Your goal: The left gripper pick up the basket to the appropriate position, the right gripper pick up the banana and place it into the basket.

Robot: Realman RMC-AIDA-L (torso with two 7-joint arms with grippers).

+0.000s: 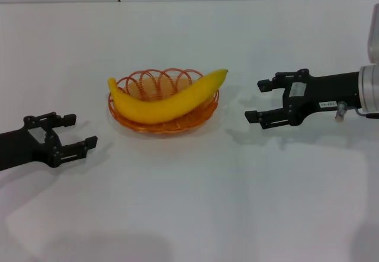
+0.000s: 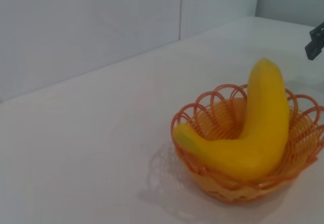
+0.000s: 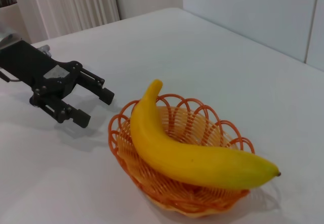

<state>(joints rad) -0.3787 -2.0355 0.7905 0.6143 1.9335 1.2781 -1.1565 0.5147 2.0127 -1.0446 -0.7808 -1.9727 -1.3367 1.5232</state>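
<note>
banana [image 1: 166,100] was seen lying across the basket [image 1: 204,111], ends overhanging.
both claws were spread and empty: left claw nearer, right claw farther.

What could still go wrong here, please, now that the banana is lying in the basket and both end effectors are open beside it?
The banana is longer than the basket, so both ends stick out over the rim; a nudge might roll it out. The open right end effector sits close to the banana's tip and could clip it when it moves. The open left end effector is also near the basket and could push it.
</note>
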